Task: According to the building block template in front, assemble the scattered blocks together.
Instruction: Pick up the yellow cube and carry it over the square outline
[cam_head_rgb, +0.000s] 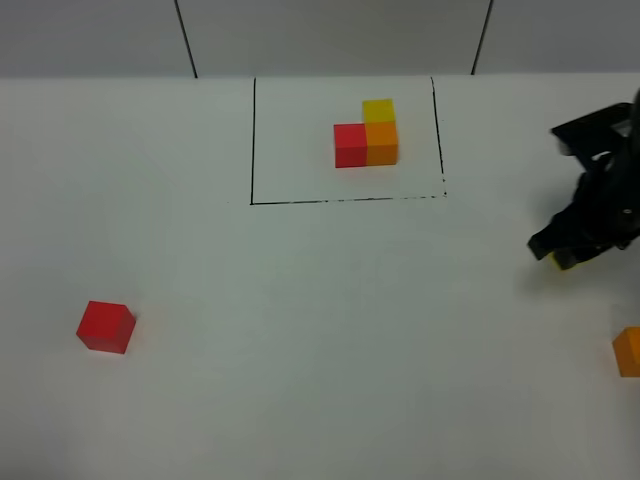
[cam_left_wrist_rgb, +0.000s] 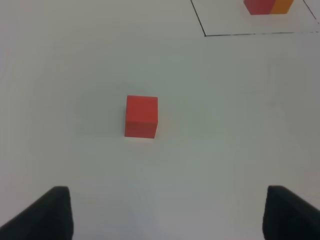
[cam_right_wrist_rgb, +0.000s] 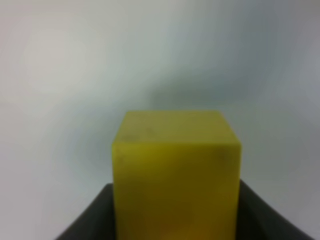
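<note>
The building block template (cam_head_rgb: 366, 135), an L of red, orange and yellow cubes, sits inside the black drawn rectangle at the far middle; its corner shows in the left wrist view (cam_left_wrist_rgb: 267, 6). The loose red cube (cam_head_rgb: 105, 327) lies at the front left, ahead of my open left gripper (cam_left_wrist_rgb: 167, 215) in its wrist view (cam_left_wrist_rgb: 141, 116). My right gripper (cam_head_rgb: 562, 255) is shut on the loose yellow cube (cam_right_wrist_rgb: 176, 172), near the table at the right. The loose orange cube (cam_head_rgb: 629, 351) lies at the right edge.
The white table (cam_head_rgb: 320, 330) spreads between the red cube and the right arm. A grey back wall with two dark seams runs behind the table's far edge.
</note>
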